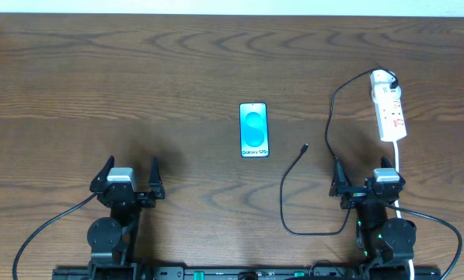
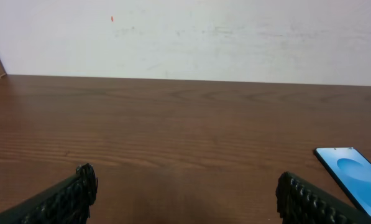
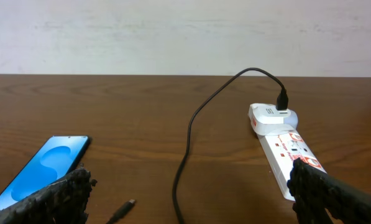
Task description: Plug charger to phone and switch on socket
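Observation:
The phone [image 1: 254,130] lies flat mid-table, screen up and bright blue; it also shows in the left wrist view [image 2: 353,177] and the right wrist view [image 3: 42,167]. The charger cable [image 1: 329,128] runs from the white plug at the socket [image 1: 388,109] down in a loop, and its connector tip [image 1: 305,147] lies loose on the table right of the phone. The tip shows in the right wrist view [image 3: 124,208], as does the socket [image 3: 284,146]. My left gripper [image 1: 130,173] is open and empty at front left. My right gripper [image 1: 362,173] is open and empty, below the socket.
The socket's white cord [image 1: 399,167] runs down past my right arm. A pale wall [image 2: 185,37] stands behind the table's far edge. Bare brown wood table [image 1: 99,93] spreads left of the phone.

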